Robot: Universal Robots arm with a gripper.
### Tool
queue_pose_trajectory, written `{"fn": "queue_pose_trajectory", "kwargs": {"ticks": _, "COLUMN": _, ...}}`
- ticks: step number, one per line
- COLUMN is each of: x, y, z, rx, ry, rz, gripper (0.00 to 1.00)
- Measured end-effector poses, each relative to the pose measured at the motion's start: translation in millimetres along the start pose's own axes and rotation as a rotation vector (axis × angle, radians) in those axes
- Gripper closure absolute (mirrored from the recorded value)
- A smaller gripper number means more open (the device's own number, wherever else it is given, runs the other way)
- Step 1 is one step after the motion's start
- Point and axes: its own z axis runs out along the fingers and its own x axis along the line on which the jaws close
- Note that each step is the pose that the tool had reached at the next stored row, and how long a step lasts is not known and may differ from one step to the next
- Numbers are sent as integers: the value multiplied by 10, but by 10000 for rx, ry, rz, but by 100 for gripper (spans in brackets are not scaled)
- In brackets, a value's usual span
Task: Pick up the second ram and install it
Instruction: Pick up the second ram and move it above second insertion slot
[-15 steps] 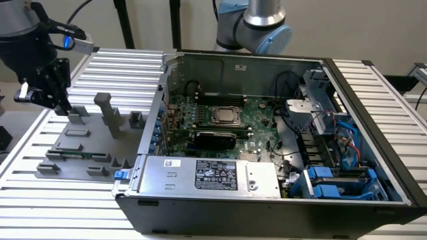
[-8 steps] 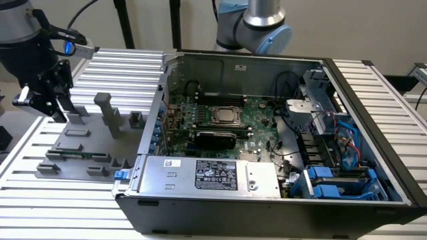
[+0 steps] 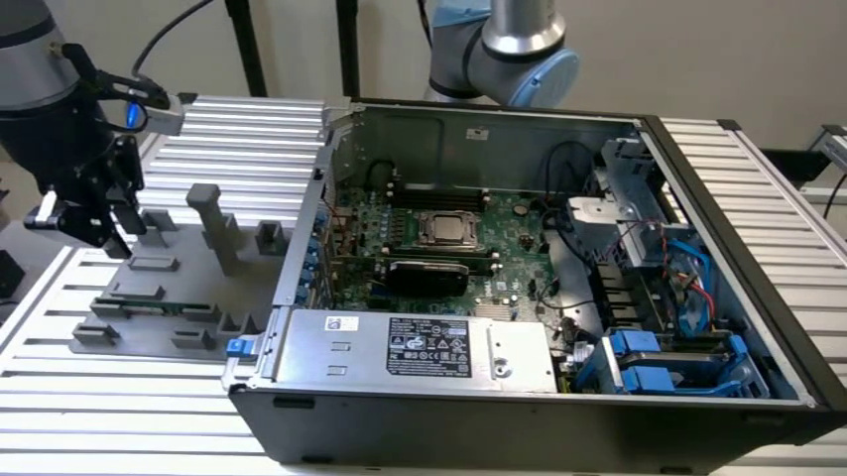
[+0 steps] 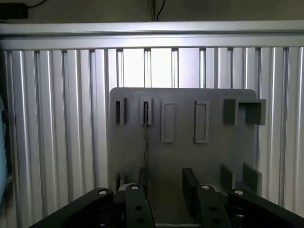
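Gripper [image 3: 117,230] spread, empty, over grey fixture plate [image 3: 185,283]; second ram [image 3: 146,303] lies near plate's camera-side edge, apart.

Found the gap between the fingers [image 4: 192,190] of the black gripper [image 4: 165,183] wide and unobstructed, with free passage ahead onto the flat grey plastic fixture plate [image 4: 180,156]. Noted two low rectangular blocks [image 4: 167,121] beyond the fingertips, raised above the plate and no hindrance. Noted low grey blocks [image 4: 251,179] rising close outside one finger. Recorded a taller grey L-shaped block [image 4: 245,111] farther ahead on that same side. Identified a tall grey upright post [image 3: 212,223] near the fingers, toward the exterior view's right, as the chief bar to sideways travel. Observed the open black computer case [image 3: 530,421] walling off that side well past the post. Judged the ribbed aluminium table [image 3: 238,129] behind the fingers open.
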Motion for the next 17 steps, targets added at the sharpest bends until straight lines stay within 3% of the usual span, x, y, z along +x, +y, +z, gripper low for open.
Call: {"fn": "queue_pose_trajectory", "kwargs": {"ticks": 17, "x": 173, "y": 5, "z": 310, "rx": 45, "ry": -15, "rz": 155, "gripper": 58}}
